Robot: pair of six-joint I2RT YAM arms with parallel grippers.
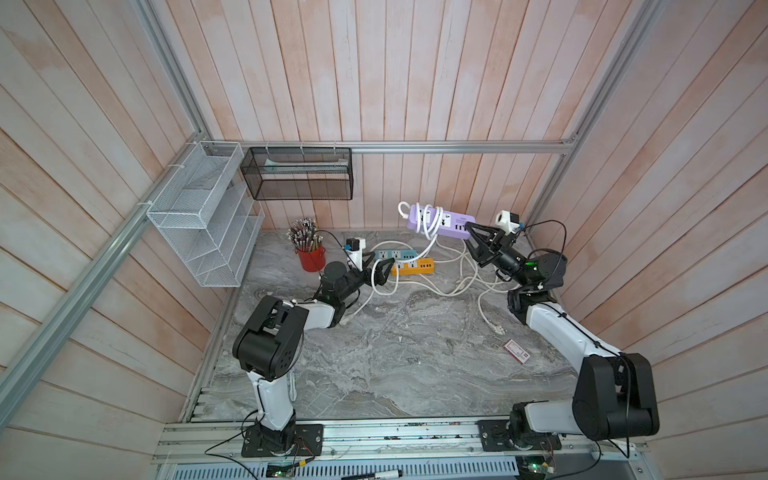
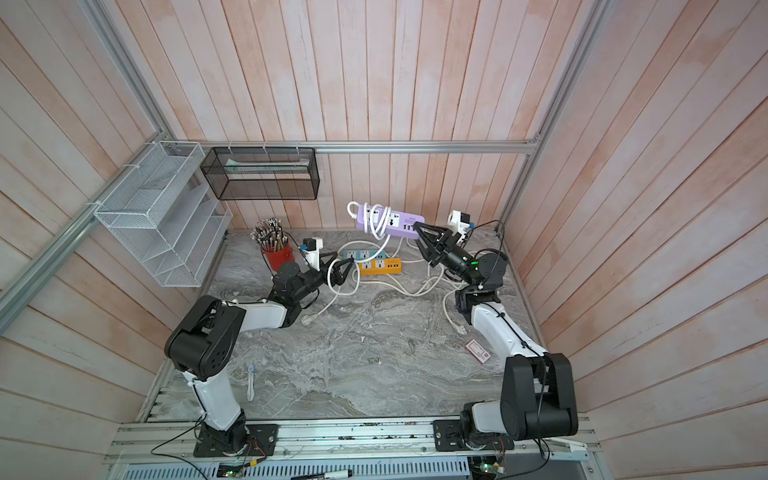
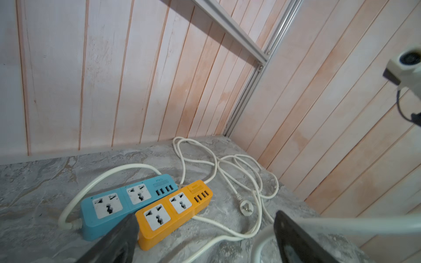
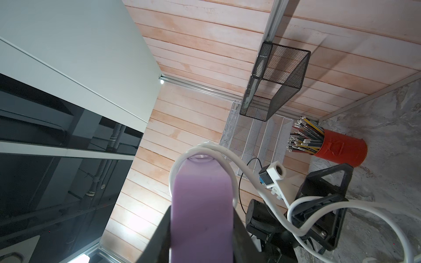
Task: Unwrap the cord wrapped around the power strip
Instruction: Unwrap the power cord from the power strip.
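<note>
The strip [image 1: 451, 219], cord [image 1: 432, 227] looped round it, hung above the back of the worktop [image 1: 395, 353], one end clamped in the right end effector [image 1: 471, 237], likely freeing loops, while the left end effector [image 1: 383, 272] gaped around slack cord.

Both top views look steeply down from high above the front rail [image 1: 374, 436], far off, sharing nearly the whole bench [image 1: 395, 374]. The left wrist view sits low and close over the bench, facing the far corner [image 3: 227, 134] past the blue power strip [image 3: 90, 216] and orange power strip [image 3: 200, 190]. The right wrist view looks closely along the purple power strip [image 4: 201, 205] toward the black mesh basket [image 4: 278, 77] and red pencil can [image 4: 341, 150], which both top views also show.
</note>
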